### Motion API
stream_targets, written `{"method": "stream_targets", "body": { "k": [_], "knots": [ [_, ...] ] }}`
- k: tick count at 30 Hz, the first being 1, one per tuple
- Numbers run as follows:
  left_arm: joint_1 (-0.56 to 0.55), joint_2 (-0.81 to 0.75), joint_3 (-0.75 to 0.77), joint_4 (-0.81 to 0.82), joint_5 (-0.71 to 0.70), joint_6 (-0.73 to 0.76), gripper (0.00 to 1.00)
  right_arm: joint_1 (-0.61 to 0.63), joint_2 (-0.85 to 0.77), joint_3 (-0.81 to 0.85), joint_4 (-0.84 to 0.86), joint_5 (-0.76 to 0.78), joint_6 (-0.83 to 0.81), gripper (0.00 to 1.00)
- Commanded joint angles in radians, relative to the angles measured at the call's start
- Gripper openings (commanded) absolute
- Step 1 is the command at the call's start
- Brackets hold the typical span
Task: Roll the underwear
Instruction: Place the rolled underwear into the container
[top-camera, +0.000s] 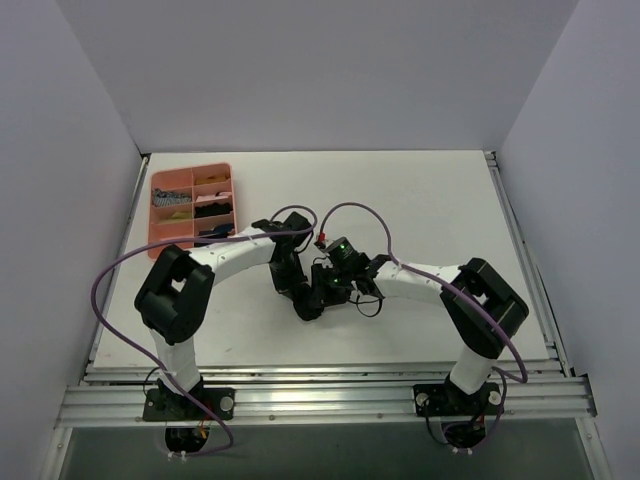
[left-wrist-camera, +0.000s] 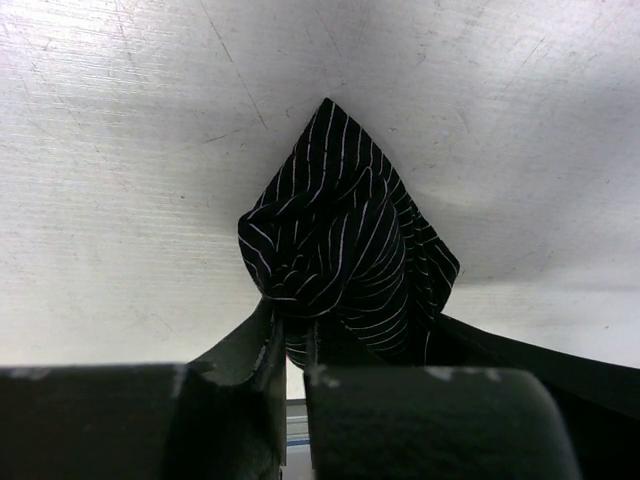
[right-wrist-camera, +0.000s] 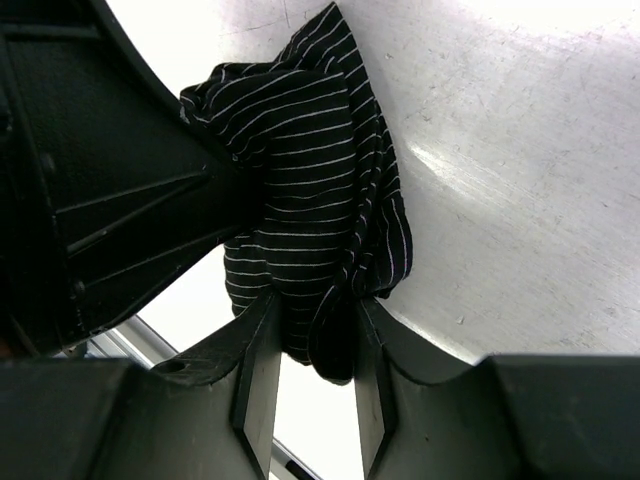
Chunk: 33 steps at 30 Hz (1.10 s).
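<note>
Now L hand (left-wrist-camera: 293, 348) & R hand (right-wrist-camera: 312, 340) are both clenching on the bunched underwear (left-wrist-camera: 340, 240), meeting right of the pink tray (top-camera: 190, 168).

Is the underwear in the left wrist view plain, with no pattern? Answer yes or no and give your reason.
No: the underwear is black with thin white stripes running across its bunched folds.
</note>
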Motion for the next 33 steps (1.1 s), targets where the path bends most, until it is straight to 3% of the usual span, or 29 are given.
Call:
{"method": "stream_targets", "body": {
  "k": [1,5,8,13,21,28,33],
  "knots": [
    [-0.015,0.025,0.027,0.002,-0.042,-0.039,0.12,0.026,-0.007,-0.023,-0.037,-0.005,-0.024,0.00],
    [0.015,-0.053,0.102,-0.042,-0.046,-0.045,0.38,0.002,-0.038,-0.075,0.020,-0.091,-0.035,0.00],
    [0.058,-0.084,0.157,-0.078,-0.045,-0.028,0.45,-0.011,-0.090,-0.075,0.005,-0.107,-0.079,0.00],
    [0.146,-0.150,0.231,-0.150,-0.059,0.019,0.47,-0.023,-0.128,-0.023,-0.059,-0.107,-0.150,0.00],
    [0.496,-0.241,0.167,-0.193,-0.074,0.174,0.47,-0.044,-0.158,0.084,-0.173,-0.105,-0.205,0.00],
    [0.751,-0.193,0.137,-0.196,-0.042,0.275,0.47,-0.058,-0.170,0.091,-0.179,-0.145,-0.196,0.00],
    [0.789,-0.141,0.173,-0.199,-0.065,0.305,0.47,-0.061,-0.171,0.081,-0.176,-0.157,-0.196,0.00]
  ]
}}
